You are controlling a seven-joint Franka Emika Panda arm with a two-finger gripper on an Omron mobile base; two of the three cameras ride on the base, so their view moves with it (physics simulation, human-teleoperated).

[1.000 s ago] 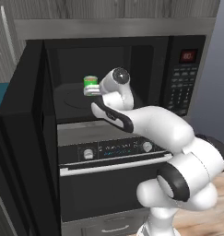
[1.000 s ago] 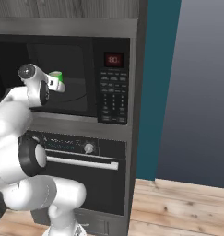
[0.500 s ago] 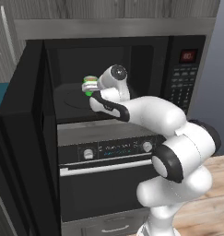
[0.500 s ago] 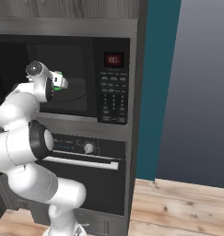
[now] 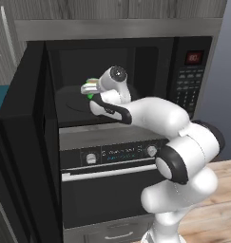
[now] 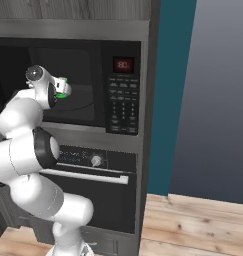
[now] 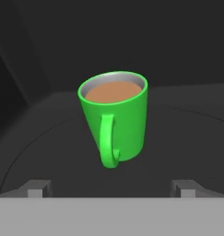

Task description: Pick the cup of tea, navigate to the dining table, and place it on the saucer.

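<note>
Cup of tea (image 7: 115,117) — green mug, handle facing the camera, upright on the microwave (image 5: 193,71) turntable. Tool (image 7: 111,188) — released, jaws wide, short of the cup.

The arm (image 5: 155,118) rises from the base at about 5 o'clock in the left base view, bends at a dark elbow joint, and stretches toward 10 o'clock, forearm nearly level. In the right base view it climbs from 7 o'clock and folds up toward 11 o'clock, the wrist (image 6: 40,82) turned to 3 o'clock. The gripper (image 7: 111,188) points forward, jaws spread wide and holding nothing; its two fingertips (image 7: 37,187) stand far apart at 7 and 5 o'clock in the hand view.
</note>
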